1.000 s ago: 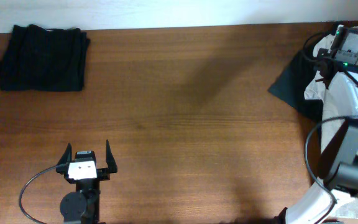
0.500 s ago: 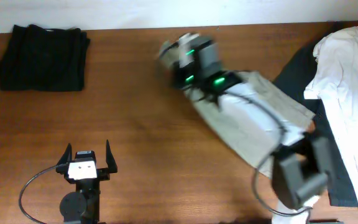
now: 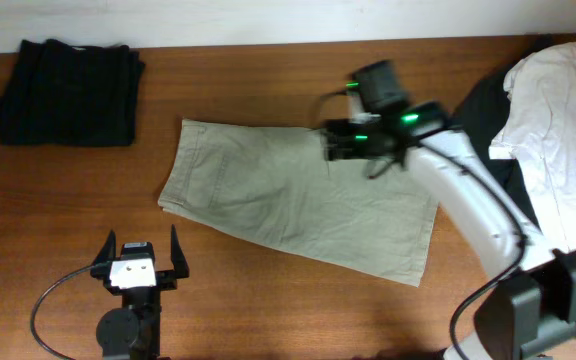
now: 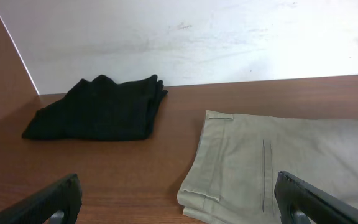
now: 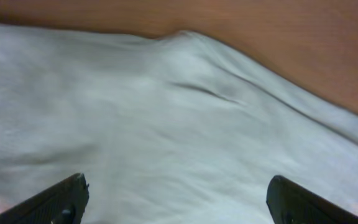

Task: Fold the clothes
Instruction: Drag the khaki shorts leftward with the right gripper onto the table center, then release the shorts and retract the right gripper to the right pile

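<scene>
Khaki shorts [image 3: 288, 195] lie spread flat across the middle of the table, waistband to the left. My right gripper [image 3: 330, 141] hovers over their upper edge with its jaws open and empty. In the right wrist view the khaki cloth [image 5: 166, 118] fills the frame under the open gripper [image 5: 179, 208]. My left gripper [image 3: 138, 262] rests open near the front edge, just short of the shorts' lower left corner. In the left wrist view the waistband [image 4: 278, 162] lies ahead on the right of the gripper [image 4: 179, 214].
A folded black garment [image 3: 68, 95] lies at the back left, also in the left wrist view [image 4: 98, 115]. A white T-shirt [image 3: 558, 130] on a dark garment [image 3: 473, 115] is piled at the right edge. Bare wood [image 3: 268, 320] runs along the front.
My right gripper carried the khaki shorts from the pile at the right to the middle of the table and opened, leaving them spread flat. The left arm has not moved.
</scene>
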`<state>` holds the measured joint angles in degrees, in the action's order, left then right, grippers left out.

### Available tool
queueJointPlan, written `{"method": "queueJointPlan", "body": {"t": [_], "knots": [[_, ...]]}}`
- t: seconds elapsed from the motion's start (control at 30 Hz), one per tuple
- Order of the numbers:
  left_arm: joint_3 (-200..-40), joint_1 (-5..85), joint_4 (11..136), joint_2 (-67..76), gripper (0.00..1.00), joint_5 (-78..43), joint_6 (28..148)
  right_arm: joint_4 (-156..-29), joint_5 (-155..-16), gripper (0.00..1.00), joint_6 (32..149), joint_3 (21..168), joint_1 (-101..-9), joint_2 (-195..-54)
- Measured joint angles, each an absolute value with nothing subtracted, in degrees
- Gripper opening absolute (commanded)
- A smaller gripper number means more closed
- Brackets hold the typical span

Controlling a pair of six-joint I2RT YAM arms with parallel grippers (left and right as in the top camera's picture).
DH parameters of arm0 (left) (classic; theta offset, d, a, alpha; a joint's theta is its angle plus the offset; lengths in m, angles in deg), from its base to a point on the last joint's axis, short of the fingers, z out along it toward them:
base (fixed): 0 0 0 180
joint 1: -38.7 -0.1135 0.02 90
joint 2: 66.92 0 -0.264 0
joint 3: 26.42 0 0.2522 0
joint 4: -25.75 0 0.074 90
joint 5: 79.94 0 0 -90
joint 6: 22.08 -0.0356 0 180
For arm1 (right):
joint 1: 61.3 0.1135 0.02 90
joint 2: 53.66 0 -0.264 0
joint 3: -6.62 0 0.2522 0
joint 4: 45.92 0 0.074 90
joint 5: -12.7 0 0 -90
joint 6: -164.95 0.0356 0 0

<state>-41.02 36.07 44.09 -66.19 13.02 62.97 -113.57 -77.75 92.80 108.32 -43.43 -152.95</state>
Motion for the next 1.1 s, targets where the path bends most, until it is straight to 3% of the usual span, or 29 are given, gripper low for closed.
{"method": "queueJointPlan", "body": {"t": [0.07,0.13,0.27,0.47,0.6,0.67,0.7,0.8,0.83,0.87,1.1], "knots": [[-41.02,36.07,44.04,-66.21,0.99,13.02,62.97,-120.61,-72.16,0.99,93.19,106.99,-48.59,-154.41],[-41.02,36.07,44.07,-66.19,0.99,13.02,62.97,-119.41,-69.47,0.99,94.02,103.76,-55.57,-157.12],[-41.02,36.07,44.04,-66.19,0.99,13.02,62.95,-110.27,-81.75,0.99,86.22,96.91,-74.21,-161.23],[-41.02,36.07,44.07,-66.19,0.99,13.02,62.97,-105.88,-92.09,1.0,78.92,96.11,-75.72,-165.89],[-41.02,36.07,44.07,-66.19,0.99,13.02,62.97,-104.94,-94.47,0.89,78.79,96.17,-74.45,-168.07],[-41.02,36.07,44.07,-66.19,0.99,13.02,62.97,-104.61,-94.82,0.82,78.75,96.35,-73.23,-168.38],[-41.02,36.07,44.07,-66.19,0.99,13.02,62.97,-104.57,-95.04,0.64,78.81,96.59,-72.53,-168.66],[-41.02,36.07,44.07,-66.19,0.99,13.0,62.97,-103.98,-95.17,0.35,79.27,97.0,-71.21,-169.69],[-41.02,36.07,44.04,-66.19,0.99,13.02,62.95,-103.39,-94.89,0.14,80.23,97.02,-71.17,-169.93],[-41.02,36.07,44.07,-66.19,0.99,13.02,62.97,-101.97,-94.76,0.04,80.56,96.98,-71.15,-170.13],[-41.02,36.07,44.07,-66.19,0.99,13.02,62.97,-92.11,-94.3,0.04,82.81,106.18,-70.6,-172.77]]}}
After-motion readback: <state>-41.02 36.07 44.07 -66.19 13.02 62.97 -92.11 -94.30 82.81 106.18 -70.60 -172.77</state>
